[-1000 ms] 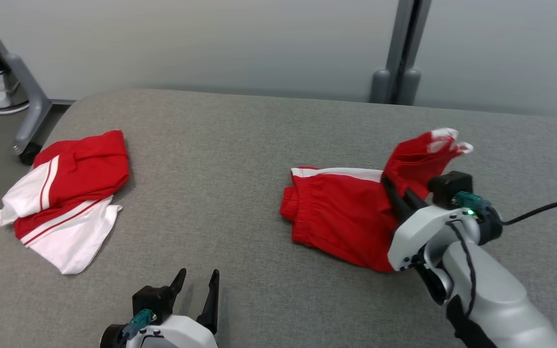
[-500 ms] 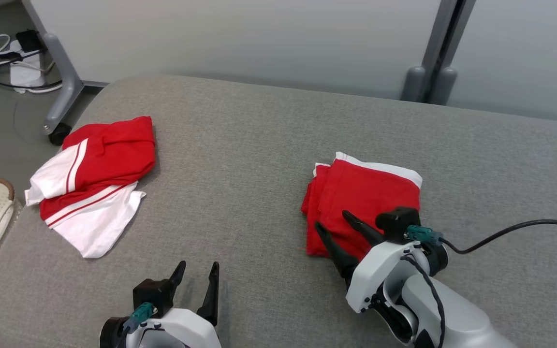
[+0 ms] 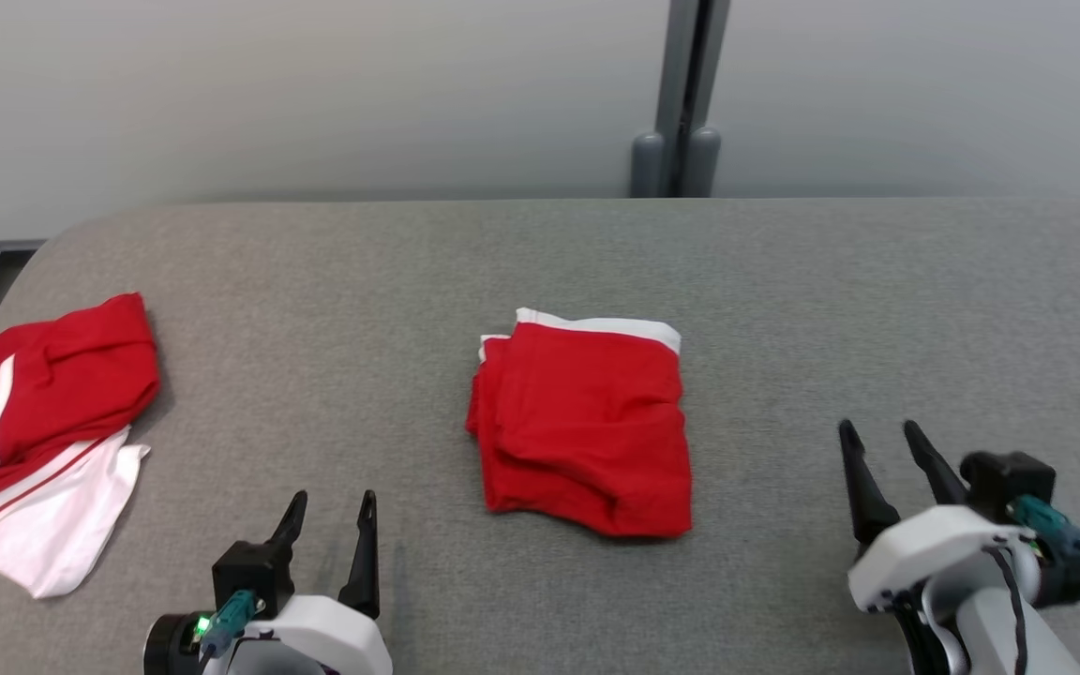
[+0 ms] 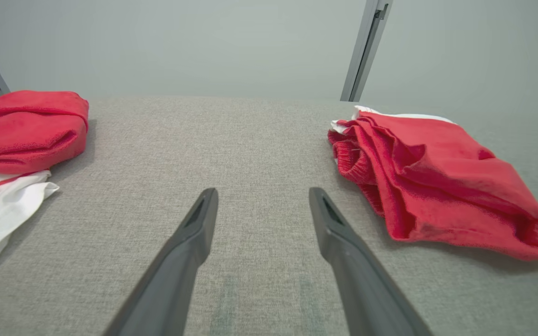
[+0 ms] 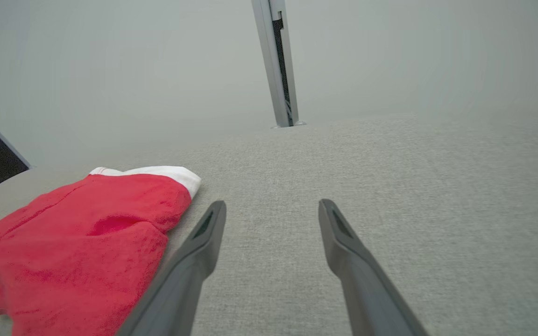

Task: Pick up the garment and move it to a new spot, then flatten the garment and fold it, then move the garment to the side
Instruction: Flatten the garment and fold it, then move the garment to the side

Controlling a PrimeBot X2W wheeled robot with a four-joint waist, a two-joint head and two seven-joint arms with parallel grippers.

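Observation:
A red garment (image 3: 587, 427) with a white band along its far edge lies folded into a rough rectangle in the middle of the grey padded surface (image 3: 540, 272). The left wrist view has the same garment (image 4: 432, 172) on its right side, and in the right wrist view the garment (image 5: 77, 242) lies at the lower left. My left gripper (image 3: 332, 503) rests open near the front edge, left of the garment and apart from it. My right gripper (image 3: 879, 435) stands open to the garment's right, nothing between its fingers.
A second red and white garment (image 3: 29, 427) lies crumpled at the left edge of the surface, also seen as a red and white heap (image 4: 17, 135) in the left wrist view. A grey post (image 3: 681, 103) rises behind the far edge against the pale wall.
My right gripper folded the lifted end of the garment over, let go and drew back to the right. The camera has shifted too; the left gripper moved only a little.

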